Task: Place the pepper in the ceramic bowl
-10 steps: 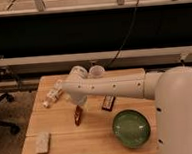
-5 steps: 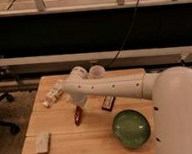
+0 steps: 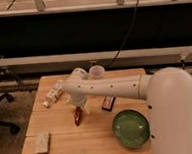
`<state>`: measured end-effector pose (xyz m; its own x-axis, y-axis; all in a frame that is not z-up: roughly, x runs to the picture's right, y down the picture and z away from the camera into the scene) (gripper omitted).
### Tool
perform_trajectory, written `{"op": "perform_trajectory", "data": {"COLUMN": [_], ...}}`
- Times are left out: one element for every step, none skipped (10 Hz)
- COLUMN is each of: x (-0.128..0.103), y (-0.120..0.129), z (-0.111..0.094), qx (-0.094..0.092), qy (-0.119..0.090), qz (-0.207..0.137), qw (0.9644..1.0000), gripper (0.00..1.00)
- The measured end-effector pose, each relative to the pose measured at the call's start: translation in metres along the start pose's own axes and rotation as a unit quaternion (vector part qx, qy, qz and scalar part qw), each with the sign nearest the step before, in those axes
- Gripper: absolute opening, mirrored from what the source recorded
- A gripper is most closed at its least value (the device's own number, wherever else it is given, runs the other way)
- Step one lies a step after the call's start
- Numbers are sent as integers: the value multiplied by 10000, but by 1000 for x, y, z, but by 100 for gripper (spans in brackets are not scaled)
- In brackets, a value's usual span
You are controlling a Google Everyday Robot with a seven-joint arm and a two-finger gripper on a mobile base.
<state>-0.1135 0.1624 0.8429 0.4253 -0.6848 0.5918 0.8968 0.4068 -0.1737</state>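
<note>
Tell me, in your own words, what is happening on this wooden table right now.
A white robot arm reaches across the wooden table, its gripper coming down above the small dark red chili pepper near the table's middle. The shallow glossy green ceramic bowl sits empty further right in the view, near the front edge. The pepper is not yet in the bowl.

My gripper [image 3: 77,107] is coming down above the pepper [image 3: 78,117] on the table [image 3: 58,128]; the bowl [image 3: 131,129] lies to its right, the cup [image 3: 96,71] behind
</note>
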Motion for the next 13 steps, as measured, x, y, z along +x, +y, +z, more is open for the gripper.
{"op": "perform_trajectory", "data": {"x": [-1, -2, -2, -2, -3, -3, -4, -7, -7, -8, -8, -10, -12], "y": [-1, -2, -2, -1, 0, 0, 0, -1, 0, 2, 4, 5, 6], "z": [5, 10, 15, 17, 20, 22, 23, 25, 25, 26, 27, 28, 28], "qx": [-67, -122, -201, -276, -389, -456, -516, -603, -658, -705, -744, -773, -797], "qy": [-24, -42, -49, -45, -32, -11, 16, 42, 59, 67, 78, 73, 69], "qz": [-48, -77, -95, -111, -127, -147, -174, -227, -259, -283, -318, -354, -393], "qw": [10000, 9999, 9997, 9995, 9992, 9989, 9985, 9979, 9975, 9971, 9967, 9963, 9960], "gripper": [80, 80, 80, 80, 80, 80, 80, 80, 80, 75, 65, 55, 45]}}
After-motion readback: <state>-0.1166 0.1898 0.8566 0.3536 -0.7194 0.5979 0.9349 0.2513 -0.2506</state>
